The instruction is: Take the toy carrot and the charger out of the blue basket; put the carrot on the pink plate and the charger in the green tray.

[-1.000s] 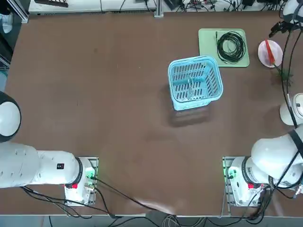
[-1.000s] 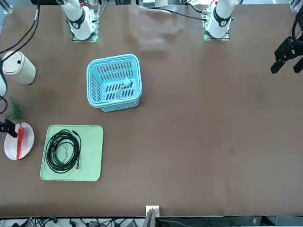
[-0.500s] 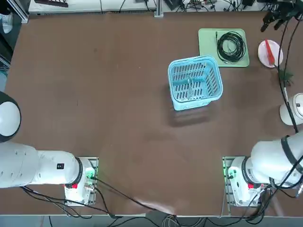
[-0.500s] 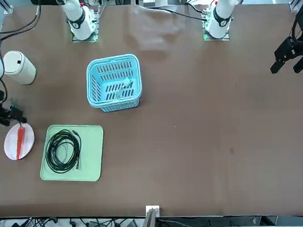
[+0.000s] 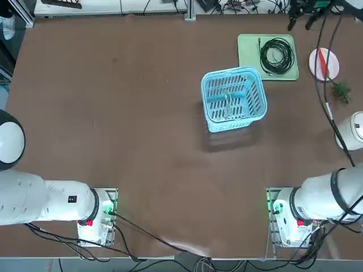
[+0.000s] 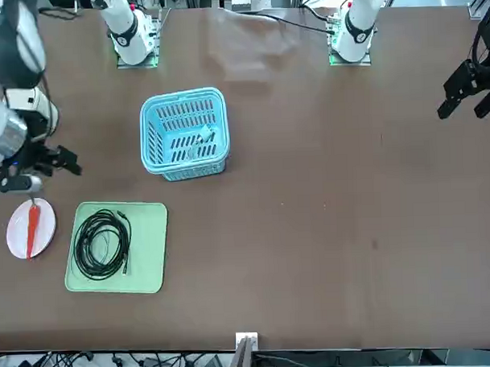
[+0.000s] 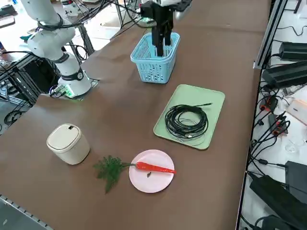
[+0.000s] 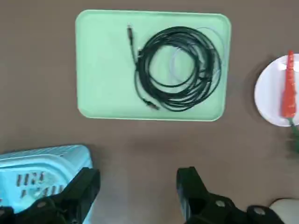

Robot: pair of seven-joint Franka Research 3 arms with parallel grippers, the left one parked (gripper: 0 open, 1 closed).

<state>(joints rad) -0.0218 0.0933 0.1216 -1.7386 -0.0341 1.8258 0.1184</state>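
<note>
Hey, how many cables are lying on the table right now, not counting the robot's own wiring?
2. A black coiled cable lies in the green tray. A thin white one, the charger, is looped in with it; more may be hidden in the blue basket.

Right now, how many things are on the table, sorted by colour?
Green: 1, the tray
Black: 1, the coiled cable
Blue: 1, the basket
Pink: 1, the plate
Orange: 1, the toy carrot
White: 2, the lidded canister and the charger
Total: 7
</note>
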